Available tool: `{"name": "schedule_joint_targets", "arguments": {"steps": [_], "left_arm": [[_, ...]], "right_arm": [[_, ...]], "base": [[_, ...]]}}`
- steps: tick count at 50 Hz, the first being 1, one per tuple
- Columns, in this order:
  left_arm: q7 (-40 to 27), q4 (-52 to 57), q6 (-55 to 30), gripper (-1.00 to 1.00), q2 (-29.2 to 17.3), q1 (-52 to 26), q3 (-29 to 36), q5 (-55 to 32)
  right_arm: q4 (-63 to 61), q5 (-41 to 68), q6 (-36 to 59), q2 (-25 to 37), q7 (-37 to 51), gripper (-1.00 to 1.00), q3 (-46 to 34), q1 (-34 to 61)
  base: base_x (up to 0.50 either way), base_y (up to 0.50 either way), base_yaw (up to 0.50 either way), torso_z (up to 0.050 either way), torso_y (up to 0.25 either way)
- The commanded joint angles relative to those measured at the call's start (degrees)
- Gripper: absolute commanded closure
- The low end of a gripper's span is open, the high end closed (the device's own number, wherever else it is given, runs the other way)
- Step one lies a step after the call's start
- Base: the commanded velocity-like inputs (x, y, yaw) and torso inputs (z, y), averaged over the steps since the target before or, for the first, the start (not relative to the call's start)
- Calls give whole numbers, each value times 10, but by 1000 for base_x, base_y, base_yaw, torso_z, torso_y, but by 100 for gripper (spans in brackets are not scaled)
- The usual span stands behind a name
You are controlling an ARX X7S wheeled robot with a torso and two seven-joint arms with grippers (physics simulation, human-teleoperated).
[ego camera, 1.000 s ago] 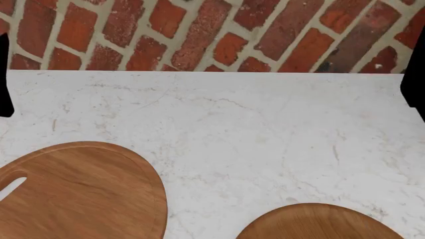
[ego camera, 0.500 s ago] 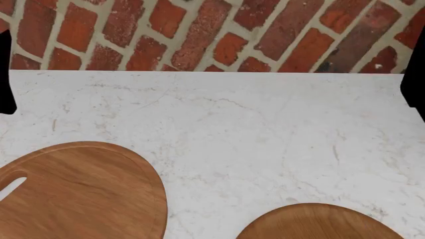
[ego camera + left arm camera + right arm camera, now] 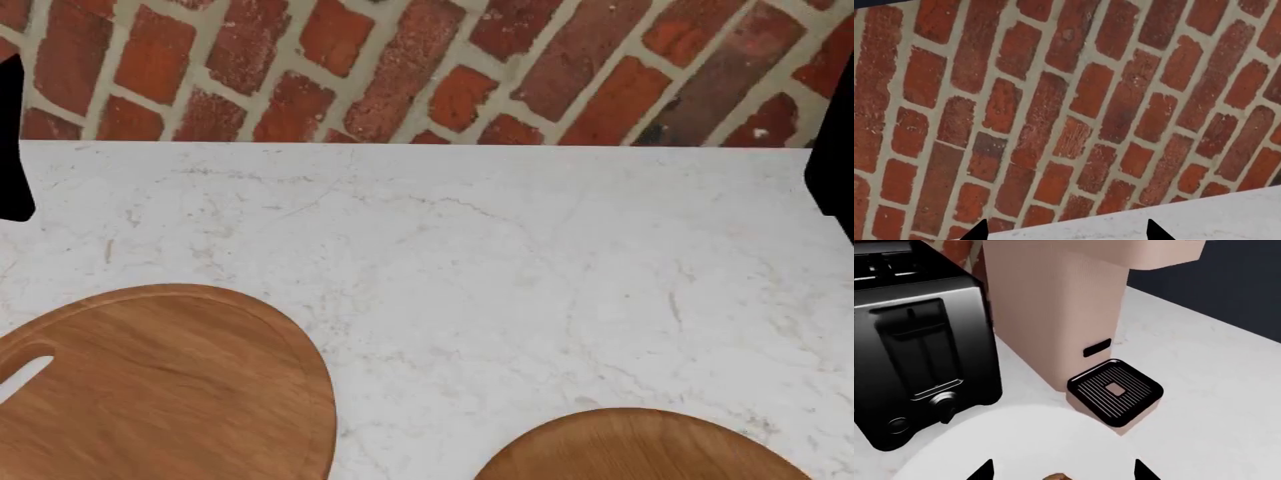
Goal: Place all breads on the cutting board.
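Observation:
The round wooden cutting board (image 3: 174,390) with its handle hole lies at the counter's front left in the head view, with nothing on it. No bread shows in the head view. In the right wrist view a small brown tip of a bread (image 3: 1057,476) peeks up at the picture's edge, on a white plate (image 3: 1021,440). My right gripper (image 3: 1062,471) is open above that plate, its fingertips (image 3: 984,471) wide apart on either side of the bread tip. My left gripper (image 3: 1066,232) is open and empty, facing the brick wall over the counter's back edge.
A round wooden plate (image 3: 641,445) with a raised rim lies at the front right. A black toaster (image 3: 921,355) and a beige coffee machine (image 3: 1054,305) with a black drip tray (image 3: 1115,390) stand beyond the white plate. A brick wall (image 3: 427,70) backs the marble counter (image 3: 534,270).
Almost nothing has changed. The dark shape at the head view's left edge has edged slightly inward; the board and the wooden plate have not moved.

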Motion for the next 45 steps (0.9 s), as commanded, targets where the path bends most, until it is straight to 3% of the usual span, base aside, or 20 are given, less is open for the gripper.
{"name": "schedule_joint_targets", "arguments": {"steps": [1,18,45], "left_arm": [[24,-20,7,-100,10,-14,0,30],[28,-21,16,-100,9,-14,8,37],[9,-14,19,-100,10,-14,15,21]], "right_arm": [[41,-85,-18,-9,-56,-100,-14,-25],[102,-12,-29,21,4,-100,-83,-15],[147,-85,-118,6,-62,-100,-235,-13]], "base": [[0,0,0,0,0],[0,0,0,0,0],[0,0,0,0,0]]}}
